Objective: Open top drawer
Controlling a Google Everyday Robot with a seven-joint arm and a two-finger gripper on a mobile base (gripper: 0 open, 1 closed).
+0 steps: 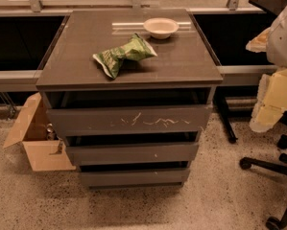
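Observation:
The top drawer (129, 120) is the wide dark grey front with whitish scratches across its middle, just under the cabinet top (181, 66). A dark gap shows above its front panel. Two narrower grey drawer fronts (132, 153) sit below it. My gripper (273, 102) shows as a pale cream shape at the right edge, below the white arm (283, 32). It is to the right of the cabinet, higher than the top drawer, and apart from it, touching nothing.
A green chip bag (124, 55) and a white bowl (161, 27) lie on the cabinet top. An open cardboard box (35, 143) stands on the floor at the left. A black chair base with wheels (272, 169) stands at the right, and a black leg (226, 121) beside the cabinet.

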